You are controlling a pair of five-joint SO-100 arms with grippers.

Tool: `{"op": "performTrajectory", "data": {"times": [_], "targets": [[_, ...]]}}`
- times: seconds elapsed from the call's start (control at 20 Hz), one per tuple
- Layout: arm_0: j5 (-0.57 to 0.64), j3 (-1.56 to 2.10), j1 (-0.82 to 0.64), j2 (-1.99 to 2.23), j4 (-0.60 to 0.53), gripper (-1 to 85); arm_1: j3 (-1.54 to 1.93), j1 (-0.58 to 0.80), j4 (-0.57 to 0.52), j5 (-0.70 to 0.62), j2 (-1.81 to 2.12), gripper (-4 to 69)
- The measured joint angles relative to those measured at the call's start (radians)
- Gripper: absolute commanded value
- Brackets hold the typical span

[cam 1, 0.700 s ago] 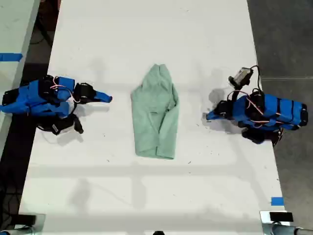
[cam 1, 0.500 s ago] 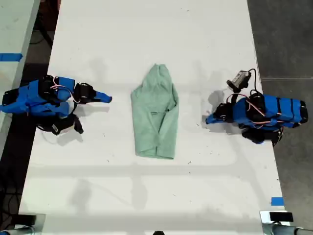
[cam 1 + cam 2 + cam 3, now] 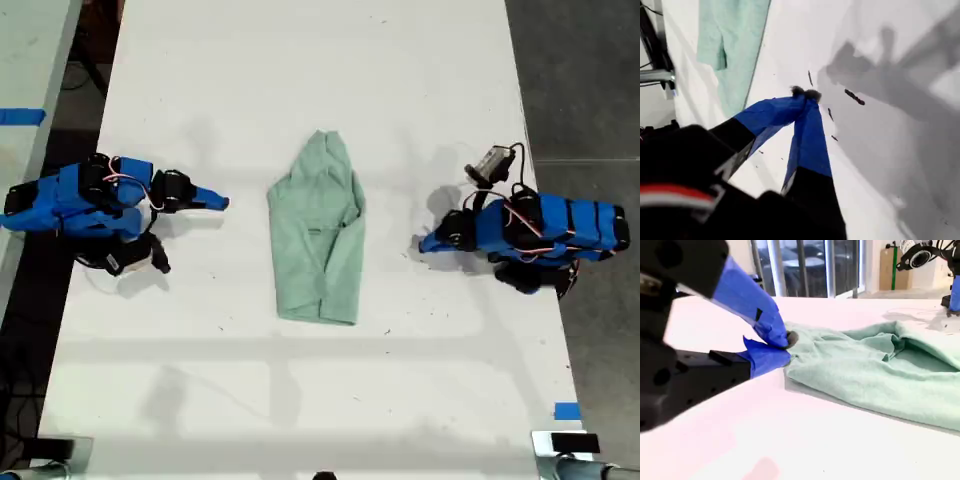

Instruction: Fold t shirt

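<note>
Mint-green item: the t shirt (image 3: pixel 318 232), soft and wrinkled, lying flat on the white tabletop (image 3: pixel 300 60) between the two grippers. It is already narrowed into a long strip, one side lapped over the other and one end tapering to a rounded point. By my judgement the lengthwise folds are in and a crosswise fold is left.

Item, my second gripper (image 3: pixel 222 202): blue jaws brought together, holding nothing. It sits low over the tabletop with the shirt's long edge just ahead of its tips. The second wrist view makes the tips seem to touch the cloth, but the exterior view shows a bare gap, so it is not touching. The low, level pose suits sliding in under a hem.

Item, my first gripper (image 3: pixel 425 241): blue jaws also together, empty, tips down close to the tabletop. The shirt lies ahead of it across bare white surface, farther from it than from my second gripper.

Placement note: the shirt sits midway so that either arm can reach an edge. Both grippers stand off it — probably parked clear between folds.

Handling note: thin limp cloth, so a pinch may lift one layer only.
</note>
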Motion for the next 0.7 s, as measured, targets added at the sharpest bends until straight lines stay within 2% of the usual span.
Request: {"op": "performTrajectory", "data": {"times": [0.15, 0.3, 0.4, 0.45, 0.55, 0.6, 0.7], "targets": [[-0.035, -0.055, 0.098, -0.041, -0.035, -0.4, -0.005, -0.021, -0.048, 0.034, -0.025, -2.7], [-0.144, -0.321, 0.245, -0.457, -0.106, 1.2, -0.218, -0.167, -0.048, 0.161, -0.353, -2.7], [-0.179, -0.594, 0.341, -0.907, -0.173, 13.0, -0.499, -0.276, -0.061, 0.216, -0.736, -2.7], [-0.202, -0.761, 0.379, -1.141, -0.161, 18.0, -0.644, -0.314, -0.078, 0.219, -0.923, -2.7], [-0.238, -1.144, 0.443, -1.637, -0.032, 27.1, -0.884, -0.357, -0.155, 0.207, -1.278, -1.9], [-0.262, -1.358, 0.474, -1.870, 0.081, 27.5, -0.968, -0.365, -0.189, 0.176, -1.427, 1.8], [-0.285, -1.812, 0.489, -2.326, 0.365, 25.9, -1.045, -0.364, -0.233, 0.163, -1.601, 19.8]]}}
